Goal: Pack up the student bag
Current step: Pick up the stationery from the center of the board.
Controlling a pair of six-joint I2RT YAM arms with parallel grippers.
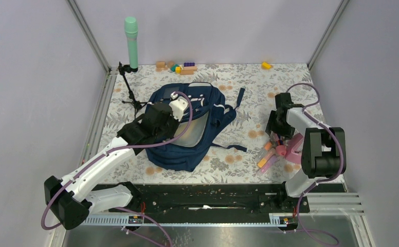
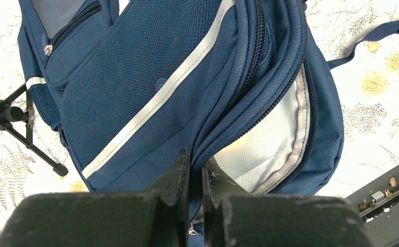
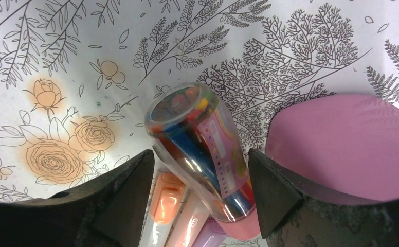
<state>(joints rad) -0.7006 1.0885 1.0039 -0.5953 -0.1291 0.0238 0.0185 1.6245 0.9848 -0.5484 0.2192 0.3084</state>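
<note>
Left gripper (image 2: pixel 196 160) pinching student bag (image 2: pixel 151 77) open, right gripper (image 3: pixel 200 154) astride clear tube (image 3: pixel 187 116)

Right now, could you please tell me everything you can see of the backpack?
The backpack is large, made of navy fabric with pale reflective stripes, mesh panels, zipped pockets and dark straps. It lies on the flowered table cover, left of centre, with its main zip open to show a pale lining. The left gripper is shut on the edge of that opening.
</note>
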